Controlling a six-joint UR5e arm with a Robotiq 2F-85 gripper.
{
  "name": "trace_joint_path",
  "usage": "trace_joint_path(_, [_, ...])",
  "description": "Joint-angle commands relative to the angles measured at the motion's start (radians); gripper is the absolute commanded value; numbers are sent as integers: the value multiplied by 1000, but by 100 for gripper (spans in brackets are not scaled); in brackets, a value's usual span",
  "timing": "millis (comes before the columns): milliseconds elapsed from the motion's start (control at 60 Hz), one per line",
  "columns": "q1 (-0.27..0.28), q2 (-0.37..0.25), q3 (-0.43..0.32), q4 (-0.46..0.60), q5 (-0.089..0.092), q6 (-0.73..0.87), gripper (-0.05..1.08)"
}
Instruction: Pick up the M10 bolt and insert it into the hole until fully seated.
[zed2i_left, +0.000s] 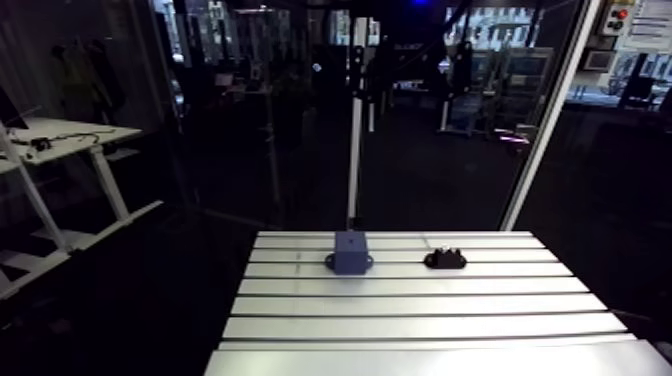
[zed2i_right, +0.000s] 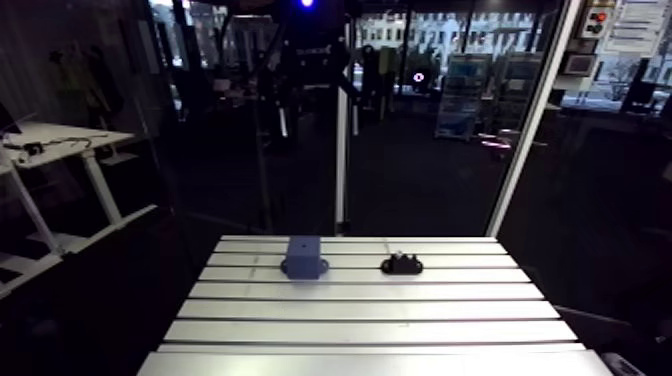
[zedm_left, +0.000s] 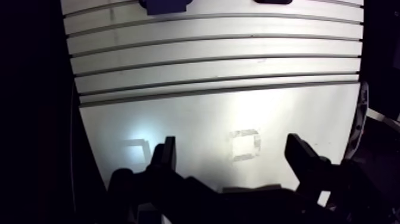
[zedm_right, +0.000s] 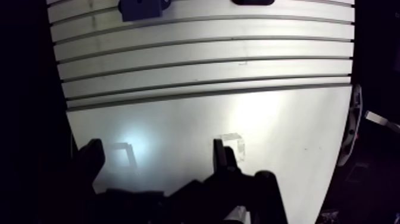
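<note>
The table (zed2i_left: 420, 328) is pale aluminium with a dull brushed sheen. Its far part is ribbed by long straight slots running left to right, and its near part is a smooth, unbroken plate. On the far ribbed part, around the second and third slots from the far edge, stand two small things, near each other but not touching. To the left is a blue block (zed2i_left: 349, 252): a matte, box-shaped body with square edges and a flat top, sitting on a flange with a rounded ear poking out on each side. A small dark hole in its top can be made out from here. To its right is a black piece (zed2i_left: 445, 259), low and lumpy, wider than it is tall, with small pale glints on top. It is too small and dark to tell whether it is the M10 bolt itself or a holder carrying it. In the wrist view the gripper (zedm_left: 231, 143) hangs over the smooth near plate, well apart from both pieces, which lie far ahead of it. Its two dark, blocky fingers (zedm_left: 163, 156) stand wide apart with only bare metal between them, gripping nothing. A faint square outline (zedm_left: 244, 145) marks the plate there, beside a soft bright patch of reflected light.
</note>
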Motion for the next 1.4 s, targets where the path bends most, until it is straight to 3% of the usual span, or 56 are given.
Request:
trace_joint_path(17, [-5,51,3,-123,56,-64,1])
trace_joint_path(783, [-21,62,12,-138,58,-81,1])
trace_joint_path(917, [-49,62,51,-244,64,-157,1])
trace_joint_path(1117, [-109,62,92,-281,61,-214,1])
trace_joint_path(1250, [-153,67,126,-351,77,-263,1])
trace_joint_path(1317, [-180,69,148,-405,96,-293,1])
trace_joint_path(1400, [-198,69,163,-429,97,-301,1])
